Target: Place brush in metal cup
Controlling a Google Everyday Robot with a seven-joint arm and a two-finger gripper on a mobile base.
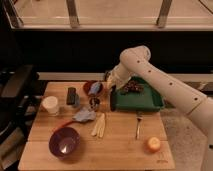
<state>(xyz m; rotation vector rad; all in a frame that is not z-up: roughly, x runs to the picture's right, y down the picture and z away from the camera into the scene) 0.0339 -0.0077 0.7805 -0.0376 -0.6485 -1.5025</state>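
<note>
The metal cup is a small dark shiny cylinder standing on the wooden table, just in front of the red bowl. My gripper is at the end of the white arm, above the left edge of the green tray. It hangs up and to the right of the metal cup, next to the red bowl. I cannot make out the brush anywhere; it may be hidden at the gripper.
A white cup and a dark block stand at the left. A blue-grey cloth, pale wooden sticks, a purple bowl, a silver fork and an orange lie in front.
</note>
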